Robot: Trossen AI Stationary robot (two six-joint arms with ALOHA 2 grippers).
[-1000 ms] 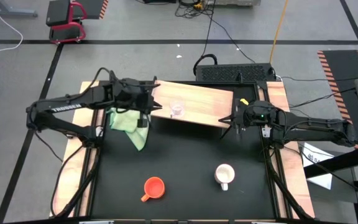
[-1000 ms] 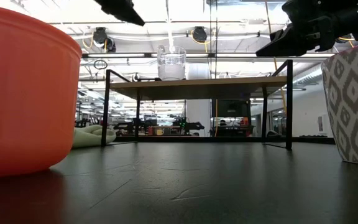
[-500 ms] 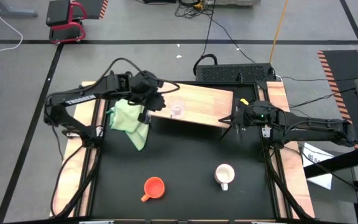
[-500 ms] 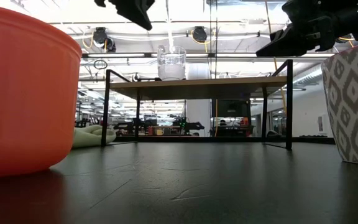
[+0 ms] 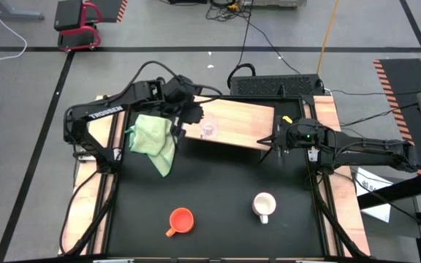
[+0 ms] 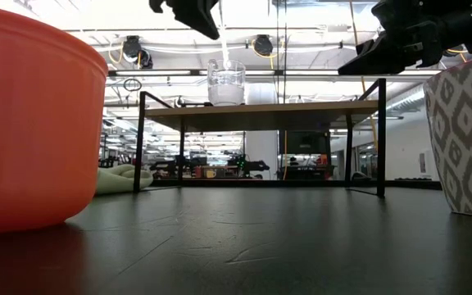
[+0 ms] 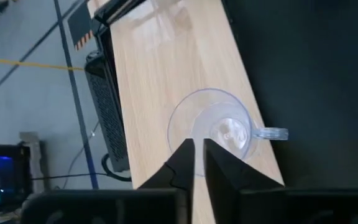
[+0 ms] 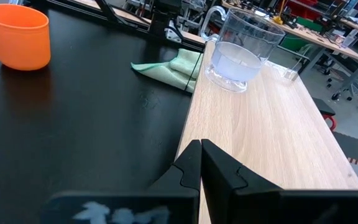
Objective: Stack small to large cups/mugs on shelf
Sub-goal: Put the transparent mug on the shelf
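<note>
Now left claw (image 5: 188, 117) has swung in above the glass cup (image 5: 208, 130)

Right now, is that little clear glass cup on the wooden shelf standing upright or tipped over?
Upright. The glass cup stands on its base on the shelf, mouth up, and from overhead its round rim opens straight upward.

A grey concrete floor (image 5: 35, 29) is spreading around the desk (image 5: 218, 190), crossed by dark tape lines. A red-framed stool (image 5: 79, 22) is sitting at the far left, and cables (image 5: 254, 36) are trailing across the floor toward a black box (image 5: 276, 85). Hazard-striped matting (image 5: 400, 80) is lying to the right. Across the room, ceiling lights (image 6: 252, 29) are glowing over cluttered workbenches (image 6: 211, 168).
</note>
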